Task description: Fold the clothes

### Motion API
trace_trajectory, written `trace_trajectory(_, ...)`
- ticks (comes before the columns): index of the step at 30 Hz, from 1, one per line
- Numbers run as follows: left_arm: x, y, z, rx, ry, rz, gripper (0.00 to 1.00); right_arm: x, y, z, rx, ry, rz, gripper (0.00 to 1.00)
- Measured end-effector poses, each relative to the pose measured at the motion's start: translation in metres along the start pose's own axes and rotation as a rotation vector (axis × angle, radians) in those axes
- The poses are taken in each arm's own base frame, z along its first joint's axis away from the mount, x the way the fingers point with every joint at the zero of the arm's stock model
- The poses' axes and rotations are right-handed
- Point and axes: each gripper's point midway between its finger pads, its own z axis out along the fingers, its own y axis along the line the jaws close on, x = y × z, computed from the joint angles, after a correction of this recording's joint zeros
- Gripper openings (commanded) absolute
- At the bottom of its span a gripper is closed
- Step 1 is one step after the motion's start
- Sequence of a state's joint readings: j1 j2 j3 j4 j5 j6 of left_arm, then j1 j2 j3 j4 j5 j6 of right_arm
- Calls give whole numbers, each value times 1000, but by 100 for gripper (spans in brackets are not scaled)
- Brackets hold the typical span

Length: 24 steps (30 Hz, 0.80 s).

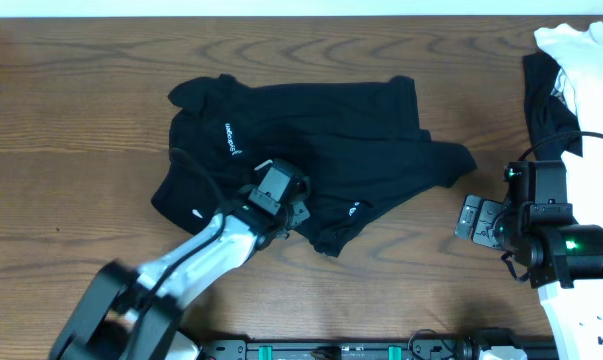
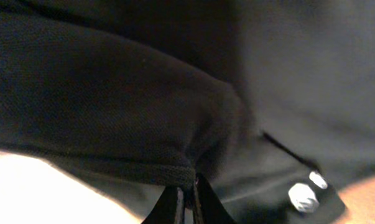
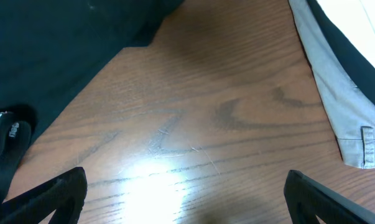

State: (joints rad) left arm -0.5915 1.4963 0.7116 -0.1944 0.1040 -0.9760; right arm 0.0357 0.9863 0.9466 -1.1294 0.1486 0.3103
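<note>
The left arm [image 1: 196,255] reaches diagonally from the near left edge with its wrist tipped down. The left claw [image 1: 286,205] has its fingertips [image 2: 175,204] pressed together, seemingly pinching a fold of the black T-shirt [image 1: 321,130]. The right arm [image 1: 571,290] rises from the near right corner. The right claw [image 1: 471,217] points leftward over the tabletop [image 3: 193,124], its fingers [image 3: 50,193] spread wide and holding nothing.

Black T-shirt [image 2: 112,93] fills nearly the whole frame, very close and soft-focused, with knit texture showing on one raised fold. Left gripper [image 2: 187,200] at bottom centre, jaws drawn tight together, pinching the stitched hem [image 2: 156,167] of that fold at its tips. White logo marks [image 2: 303,196] lie on the cloth at lower right; a pale blur at bottom left is too unclear to name.
</note>
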Motion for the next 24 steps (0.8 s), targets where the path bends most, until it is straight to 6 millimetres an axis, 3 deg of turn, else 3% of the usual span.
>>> trace_trajectory(5,0,7,-58,15,-21,70,6,1,0,1,2,2,0,99)
trace_trajectory(12,-5,65,-127,-82,-100,18,6,-11,4,4,-12,-35,6,99)
trace_trajectory(18,-8,89,-151,-115,-156,5,6,-29,27,24,-91,-34,-13,99)
trace_trajectory(24,-10,115,-156,-223,-175,-18,6,-38,43,67,-104,44,-35,99)
